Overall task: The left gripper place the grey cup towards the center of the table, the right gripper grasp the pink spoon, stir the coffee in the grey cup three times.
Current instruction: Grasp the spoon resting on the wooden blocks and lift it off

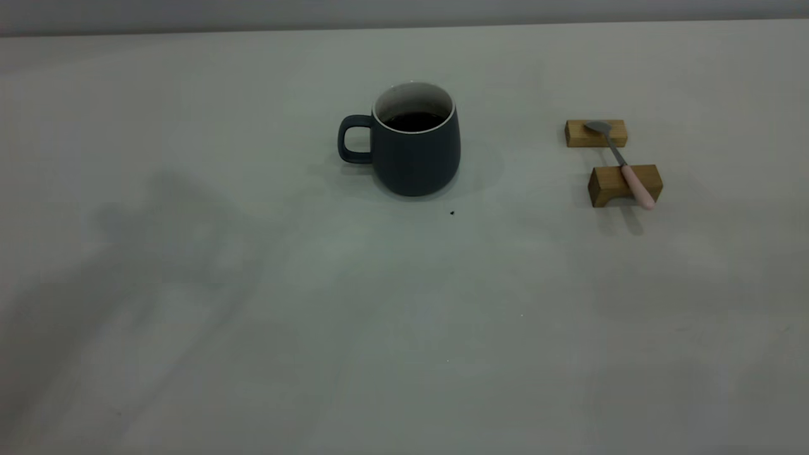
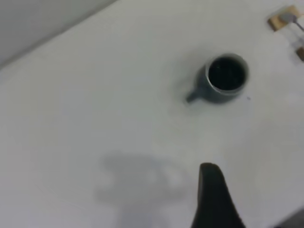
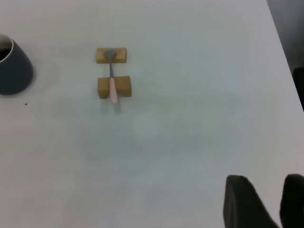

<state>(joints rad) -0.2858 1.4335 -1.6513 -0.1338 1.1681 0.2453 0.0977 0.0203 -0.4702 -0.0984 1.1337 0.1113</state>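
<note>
Grey, the cup (image 1: 417, 148) is seen upright on the table (image 1: 253, 316), with coffee (image 1: 414, 121) inside and its handle turned toward the left side. It is set well ahead of the left gripper (image 2: 213, 199), whose fingers are wide open. The spoon (image 1: 619, 163) is laid across two wooden blocks (image 1: 624, 184), far beyond the right gripper (image 3: 270, 202), whose fingers (image 3: 244, 199) are held slightly apart, empty.

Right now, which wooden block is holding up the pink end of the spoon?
The nearer wooden block, the arch-shaped one with a notch underneath, holds the pink spoon by its handle. The flat far block carries only the grey metal bowl.
</note>
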